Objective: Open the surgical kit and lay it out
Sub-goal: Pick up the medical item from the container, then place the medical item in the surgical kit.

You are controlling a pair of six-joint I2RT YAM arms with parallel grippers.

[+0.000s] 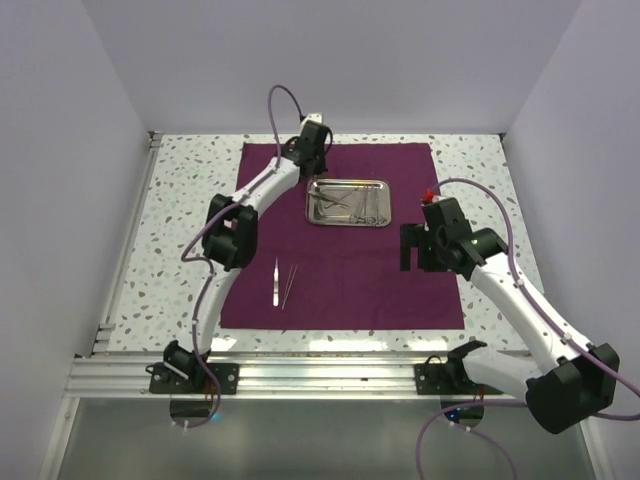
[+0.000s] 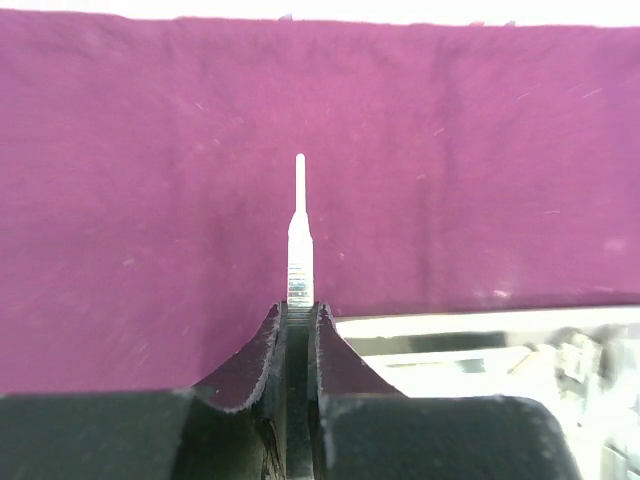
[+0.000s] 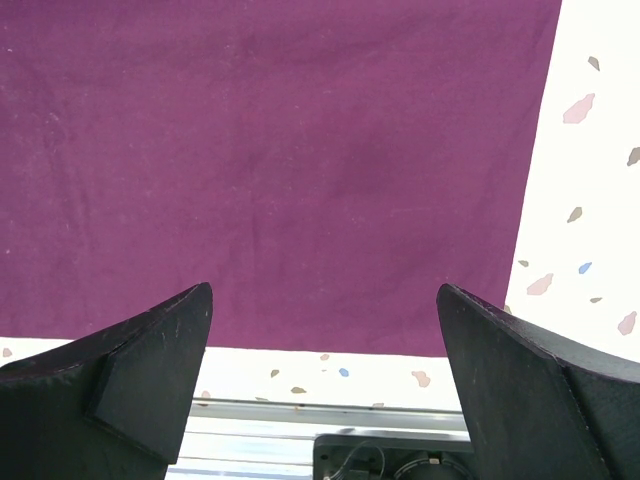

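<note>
Left gripper has its two dark fingers pressed together on a slim silver instrument, pinching it at the ribbed part of its shaft, so that the narrow tip sticks straight out beyond the fingertips over the maroon cloth; whether the tip touches the cloth cannot be told. From the overhead camera this gripper sits just beyond the far left corner of the steel tray, whose bright rim also shows at the lower right of the left wrist view. The tray rests on the far half of the cloth, which lies spread flat in the middle of the table. Several thin silver tools lie crossed inside the tray, too small to tell apart. On the near left part of the cloth, well apart from the tray, two thin tweezers lie side by side, pointing roughly toward and away from the arms. Right gripper has its fingers spread wide with nothing between them, above the near right part of the cloth; from above it hangs to the right of the tray. Under the cloth is a speckled terrazzo tabletop, with an aluminium rail along its near edge.
</note>
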